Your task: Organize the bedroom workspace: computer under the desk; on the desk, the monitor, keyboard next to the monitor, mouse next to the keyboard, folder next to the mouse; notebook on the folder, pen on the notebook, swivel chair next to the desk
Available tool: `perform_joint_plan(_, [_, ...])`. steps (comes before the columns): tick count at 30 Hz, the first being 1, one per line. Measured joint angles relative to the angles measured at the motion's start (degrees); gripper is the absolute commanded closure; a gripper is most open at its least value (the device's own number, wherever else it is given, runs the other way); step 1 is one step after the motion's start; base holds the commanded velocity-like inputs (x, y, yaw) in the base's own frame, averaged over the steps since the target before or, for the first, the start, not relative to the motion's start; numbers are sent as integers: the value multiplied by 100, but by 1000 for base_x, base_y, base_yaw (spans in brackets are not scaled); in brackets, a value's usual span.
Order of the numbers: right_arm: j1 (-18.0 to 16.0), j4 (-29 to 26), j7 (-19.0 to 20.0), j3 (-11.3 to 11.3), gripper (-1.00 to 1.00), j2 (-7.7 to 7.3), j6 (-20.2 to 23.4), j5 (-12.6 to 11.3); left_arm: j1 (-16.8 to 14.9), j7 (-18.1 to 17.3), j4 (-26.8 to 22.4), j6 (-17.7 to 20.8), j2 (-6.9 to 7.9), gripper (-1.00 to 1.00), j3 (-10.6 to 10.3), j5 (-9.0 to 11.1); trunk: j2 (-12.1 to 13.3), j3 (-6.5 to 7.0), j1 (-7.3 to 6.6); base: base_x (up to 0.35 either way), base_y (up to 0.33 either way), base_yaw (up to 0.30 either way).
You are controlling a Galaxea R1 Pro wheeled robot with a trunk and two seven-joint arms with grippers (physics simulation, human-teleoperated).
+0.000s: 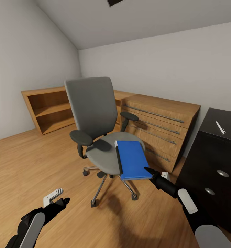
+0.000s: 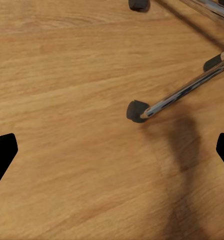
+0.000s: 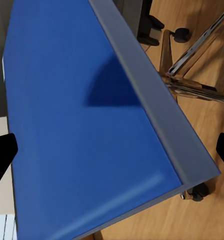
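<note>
the right gripper [image 1: 148, 169] hangs just at the near corner of the folder [image 1: 132, 159], jaws apart, as the two dark tips at the edges of the right wrist view show with the blue cover spread between them [image 3: 82, 115]; nothing is clamped yet. to do this step well, i judge the jaws should come in level with the cover and straddle the thin edge that overhangs the seat, one tip above and one below, since a flat, stiff sheet gives no other purchase; closing too near a corner could let it pivot and slide off. the folder is a smooth bright blue rectangle with a grey spine strip [image 3: 157, 110] down one long side, lying flat on the front of the swivel chair [image 1: 95, 113], its near end jutting past the seat edge. the seat and tall back are matte grey cloth, the armrests soft black pads, the base shiny chrome spokes ending in black casters [image 2: 136, 111]. the left gripper [image 1: 58, 198] rests low over the oak plank floor [image 2: 67, 75], jaws apart and empty, well apart from the chair. to the right stands the table [image 1: 222, 120], glossy black on top with dark drawers and round silver knobs, a thin white pen [image 1: 220, 127] lying on it. low oak cabinets [image 1: 160, 120] line the pale grey wall behind.
</note>
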Motion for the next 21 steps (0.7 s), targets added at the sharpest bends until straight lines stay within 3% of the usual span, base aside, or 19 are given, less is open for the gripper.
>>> perform_joint_plan(21, [0, 0, 0, 8, -100, 0, 1, -1, 0, 0, 3, 0, 0, -100, 0, 4, 0, 0, 0, 0, 0, 0])
